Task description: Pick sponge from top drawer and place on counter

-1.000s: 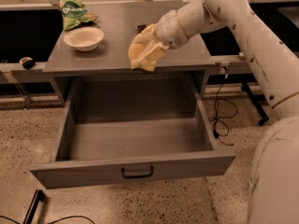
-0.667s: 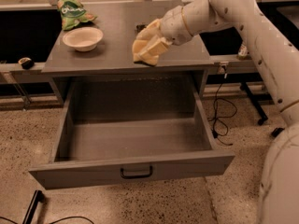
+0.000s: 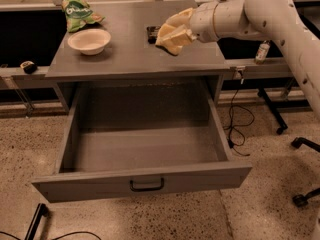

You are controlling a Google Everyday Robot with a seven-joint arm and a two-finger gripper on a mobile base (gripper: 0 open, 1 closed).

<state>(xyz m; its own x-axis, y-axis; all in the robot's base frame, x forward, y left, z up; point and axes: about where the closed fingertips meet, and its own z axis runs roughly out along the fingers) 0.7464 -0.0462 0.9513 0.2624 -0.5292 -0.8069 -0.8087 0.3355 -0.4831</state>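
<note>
The top drawer (image 3: 145, 176) is pulled wide open below the counter (image 3: 125, 59), and its inside shows nothing. My gripper (image 3: 169, 35) reaches in from the right over the right middle of the counter. It is shut on the pale yellow sponge (image 3: 171, 44), which is over the counter surface; I cannot tell whether it touches. The cream-yellow fingers (image 3: 177, 20) wrap the sponge from above.
A white bowl (image 3: 89, 40) stands on the counter's left part, with a green snack bag (image 3: 78, 13) behind it. A small dark object (image 3: 152, 33) lies just left of the gripper. Cables and chair wheels lie on the floor at the right.
The gripper with the sponge has moved from the counter's front edge back over the counter surface and a little higher. The drawer has stayed open.
</note>
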